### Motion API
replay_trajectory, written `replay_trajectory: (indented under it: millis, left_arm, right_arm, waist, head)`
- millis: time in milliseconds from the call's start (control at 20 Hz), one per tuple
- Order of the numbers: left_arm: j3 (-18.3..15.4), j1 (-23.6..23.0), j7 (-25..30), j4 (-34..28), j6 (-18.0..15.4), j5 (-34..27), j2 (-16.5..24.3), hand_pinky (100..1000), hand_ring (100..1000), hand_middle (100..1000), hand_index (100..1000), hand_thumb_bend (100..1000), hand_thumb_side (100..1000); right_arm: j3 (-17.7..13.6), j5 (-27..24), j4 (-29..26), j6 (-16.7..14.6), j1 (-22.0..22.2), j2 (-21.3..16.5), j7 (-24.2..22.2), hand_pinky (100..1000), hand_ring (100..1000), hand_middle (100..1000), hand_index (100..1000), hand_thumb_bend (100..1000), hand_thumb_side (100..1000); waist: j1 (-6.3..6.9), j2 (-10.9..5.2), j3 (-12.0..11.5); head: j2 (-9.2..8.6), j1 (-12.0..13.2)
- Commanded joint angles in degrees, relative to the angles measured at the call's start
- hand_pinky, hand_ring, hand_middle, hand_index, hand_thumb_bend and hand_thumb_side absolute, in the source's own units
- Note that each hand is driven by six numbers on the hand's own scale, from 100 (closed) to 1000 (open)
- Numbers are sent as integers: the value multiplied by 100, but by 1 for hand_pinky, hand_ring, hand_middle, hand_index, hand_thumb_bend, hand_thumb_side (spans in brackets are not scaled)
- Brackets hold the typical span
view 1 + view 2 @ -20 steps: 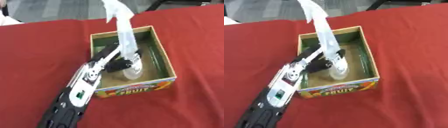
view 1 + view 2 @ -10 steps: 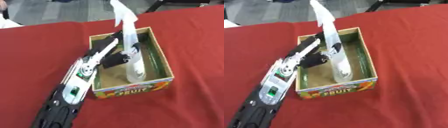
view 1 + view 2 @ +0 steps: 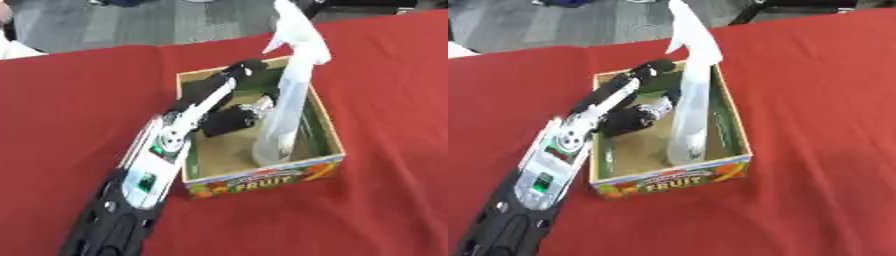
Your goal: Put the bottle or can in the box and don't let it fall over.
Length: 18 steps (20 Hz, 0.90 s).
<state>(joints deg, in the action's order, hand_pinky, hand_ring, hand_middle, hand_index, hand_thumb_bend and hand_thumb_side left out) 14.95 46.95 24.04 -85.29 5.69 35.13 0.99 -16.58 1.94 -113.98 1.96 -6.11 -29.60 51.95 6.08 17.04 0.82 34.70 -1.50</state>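
In the left eye view the spray bottle point(image 3: 285, 107), tall, pale and translucent with a white trigger head at the upper centre of the frame, stands upright inside the box point(image 3: 328, 131), its base on the cardboard floor near the front right corner. It looks like light, thin plastic, smooth and probably a little slippery, and top-heavy because of the long neck and head; the wider lower body seems the safer place to take hold, not the trigger. The left hand point(image 3: 229, 120), reaching in from the lower left, sits inside the box just left of the bottle, its fingers curled toward the body, but whether they touch it or have let go I cannot tell here. The right eye view shows more of the box's bare floor and its front label at lower centre, and a thin strip of gap between the dark fingers and the bottle seems possible, though it is not clear. The right hand shows in neither view.
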Motion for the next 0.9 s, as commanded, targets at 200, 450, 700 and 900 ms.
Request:
replay_trajectory:
  millis: [200, 450, 700, 900]
  left_arm:
    - [-85, -11, 5, -429, 16, -240, 283, 994, 1000, 1000, 984, 167, 885]
    - [-175, -185, 16, -887, 64, -526, 595, 989, 1000, 1000, 977, 156, 879]
    - [-595, -647, -227, -1529, 101, -924, 1201, 983, 1000, 1000, 987, 100, 830]
    - [-1110, -1094, -545, -2054, 187, -1247, 1725, 978, 1000, 1000, 1000, 141, 878]
  right_arm:
    - [-77, 10, -61, -6, 47, -240, 2, 598, 489, 485, 660, 100, 1000]
    - [-99, 29, -61, 5, 80, -255, 2, 597, 490, 485, 660, 100, 1000]
    - [-159, 45, -61, 19, 109, -259, 2, 597, 491, 485, 660, 100, 1000]
    - [-245, 92, -61, 26, 177, -229, 2, 598, 493, 487, 662, 100, 1000]
  waist:
    - [9, -190, -67]
    - [32, -203, -120]
    - [39, -195, -192]
    - [7, -168, -295]
  head:
    - [30, -96]
    - [32, -154]
    - [53, -283]
    - [-9, -396]
